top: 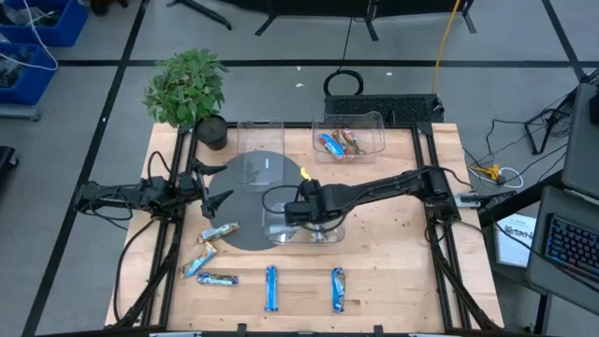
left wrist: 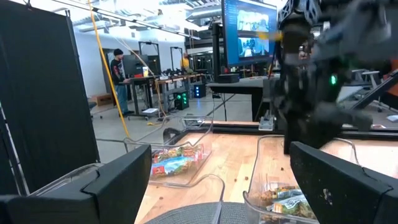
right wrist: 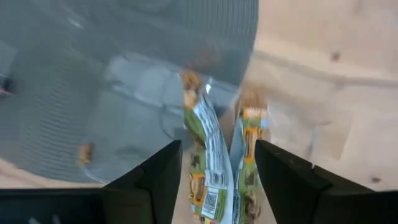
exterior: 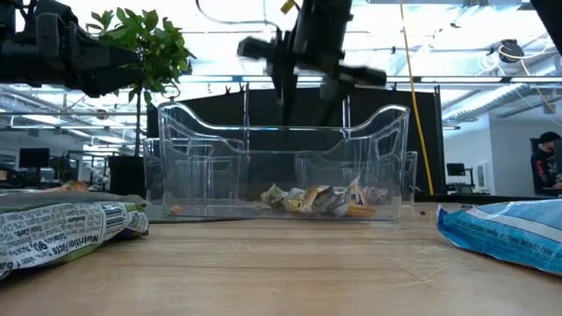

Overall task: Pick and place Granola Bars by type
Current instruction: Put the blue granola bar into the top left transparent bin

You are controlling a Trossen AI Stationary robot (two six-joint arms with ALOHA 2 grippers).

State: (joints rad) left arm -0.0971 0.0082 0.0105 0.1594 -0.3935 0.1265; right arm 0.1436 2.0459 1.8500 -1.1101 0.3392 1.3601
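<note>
Clear bin (top: 304, 225) under seemingly open right gripper (right wrist: 214, 163)

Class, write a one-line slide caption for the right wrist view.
Right gripper open above two green-and-tan granola bars lying in a clear bin.

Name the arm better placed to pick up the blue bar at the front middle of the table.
Probably the left. The left gripper hangs open and empty near the loose bars, with the blue bar on its side. The right gripper is open over the clear bin, bars beneath its fingers.
</note>
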